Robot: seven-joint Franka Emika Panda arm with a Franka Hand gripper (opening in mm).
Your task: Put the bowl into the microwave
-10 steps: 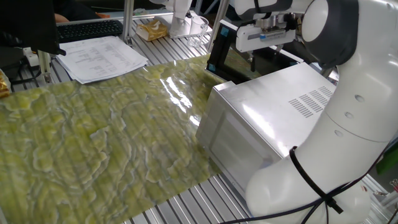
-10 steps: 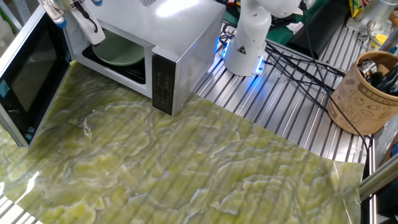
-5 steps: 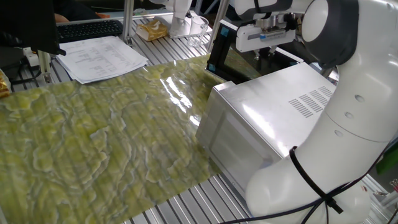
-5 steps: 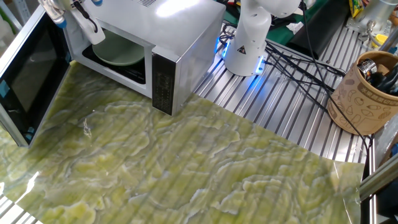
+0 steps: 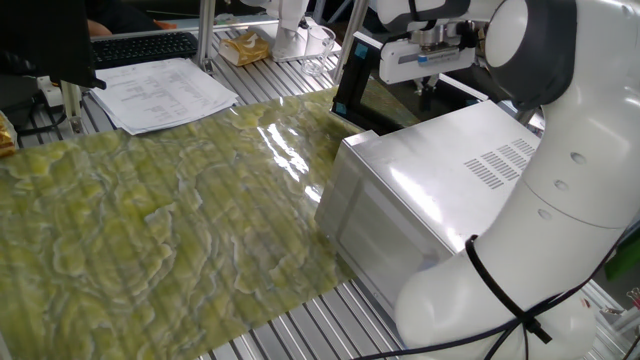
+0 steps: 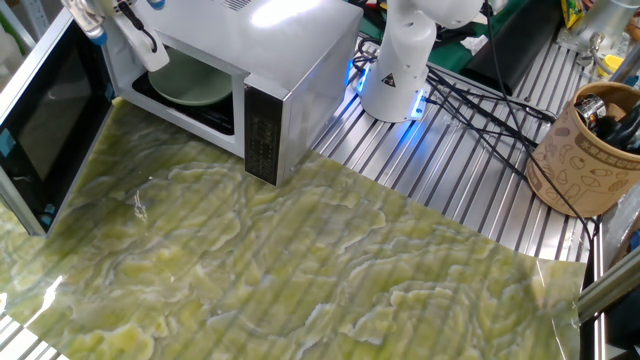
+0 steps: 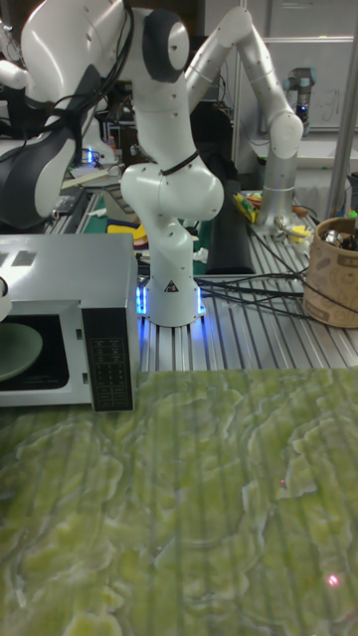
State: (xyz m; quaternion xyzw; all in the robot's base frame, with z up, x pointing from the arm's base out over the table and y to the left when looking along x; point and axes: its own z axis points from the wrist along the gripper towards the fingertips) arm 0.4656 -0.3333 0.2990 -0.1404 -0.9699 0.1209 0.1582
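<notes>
The bowl (image 6: 190, 80) sits inside the microwave (image 6: 262, 60), so placement looks done; the gripper (image 6: 143, 52), in front of the cavity mouth, can't be read as apart or together; next, withdraw clear of the open door (image 6: 45, 120)

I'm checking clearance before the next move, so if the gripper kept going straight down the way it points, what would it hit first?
Probably the green mat in front of the microwave; the gripper hangs outside the cavity, though depth is unclear.
</notes>
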